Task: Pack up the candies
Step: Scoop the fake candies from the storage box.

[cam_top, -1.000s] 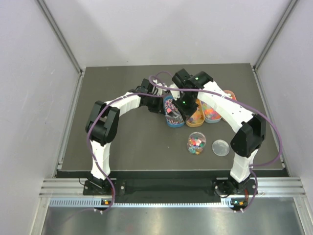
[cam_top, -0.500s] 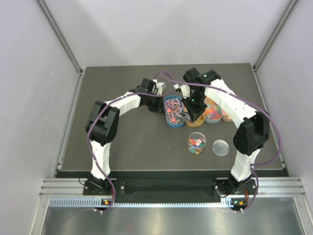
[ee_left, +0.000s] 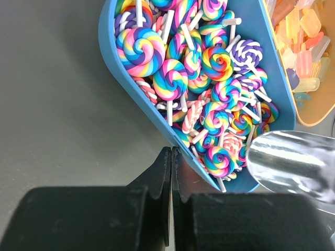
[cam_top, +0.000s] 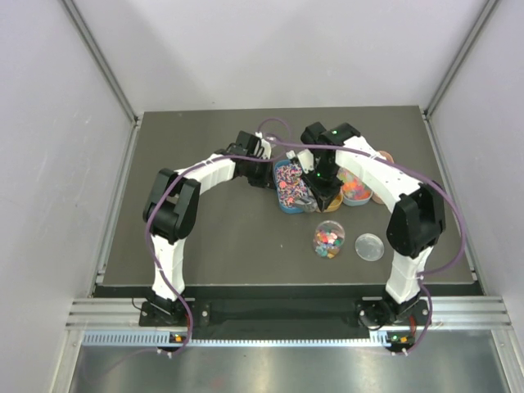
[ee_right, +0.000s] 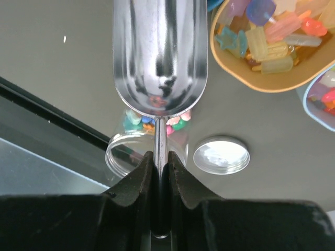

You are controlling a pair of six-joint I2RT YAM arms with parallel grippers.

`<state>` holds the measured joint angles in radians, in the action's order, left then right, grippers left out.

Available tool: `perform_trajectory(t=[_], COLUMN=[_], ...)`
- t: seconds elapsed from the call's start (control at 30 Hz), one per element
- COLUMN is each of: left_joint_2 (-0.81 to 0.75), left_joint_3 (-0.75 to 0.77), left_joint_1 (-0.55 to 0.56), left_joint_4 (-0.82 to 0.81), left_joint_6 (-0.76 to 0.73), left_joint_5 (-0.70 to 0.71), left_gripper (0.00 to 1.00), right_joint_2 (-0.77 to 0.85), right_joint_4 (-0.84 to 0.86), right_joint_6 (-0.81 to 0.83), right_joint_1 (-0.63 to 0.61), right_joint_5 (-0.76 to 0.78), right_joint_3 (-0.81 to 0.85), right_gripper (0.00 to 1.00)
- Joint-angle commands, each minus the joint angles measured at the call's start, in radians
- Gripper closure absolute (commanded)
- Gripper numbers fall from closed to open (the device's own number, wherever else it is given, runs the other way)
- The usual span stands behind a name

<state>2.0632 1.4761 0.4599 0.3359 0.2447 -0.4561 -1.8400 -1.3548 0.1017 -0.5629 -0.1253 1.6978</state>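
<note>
Beside blue tray (ee_left: 256, 26), right end effector (ee_right: 159, 162) gripping scoop (ee_right: 159, 52)

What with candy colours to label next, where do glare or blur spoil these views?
Right wrist: scoop mirrors bright streaks, lid glares white. Left wrist: candies crisp, scoop's edge blurred and shiny. Top external: even light, candies too small to tell.

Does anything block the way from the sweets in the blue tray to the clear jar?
Nothing visible does. The jar stands open, its lid lying beside it, and only table lies between it and the blue tray of sweets. The right pincer holds the scoop.
</note>
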Motion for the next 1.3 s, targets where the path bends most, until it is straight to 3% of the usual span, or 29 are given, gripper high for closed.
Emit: perform_trajectory(t=[0.0, 0.57, 1.27], left_joint_2=[-0.075, -0.11, -0.126], left_joint_3=[-0.007, -0.083, -0.126], left_joint_1=[0.016, 0.031, 0.054], left_joint_4=[-0.113, -0.213, -0.238], left_joint_6=[0.028, 0.1, 0.113], left_joint_5=[-0.053, -0.085, -0.105], left_gripper=[1.0, 1.0, 1.0], right_joint_2=[-0.037, -0.094, -0.274], right_joint_4=[-0.032, -0.043, -0.012], right_joint_6=[0.012, 0.02, -0.022], right_joint_1=[-0.018, -0.06, -0.15], right_joint_5=[0.013, 0.018, -0.043], right_joint_3=[0.068, 0.036, 0.247], right_gripper=[1.0, 1.0, 1.0])
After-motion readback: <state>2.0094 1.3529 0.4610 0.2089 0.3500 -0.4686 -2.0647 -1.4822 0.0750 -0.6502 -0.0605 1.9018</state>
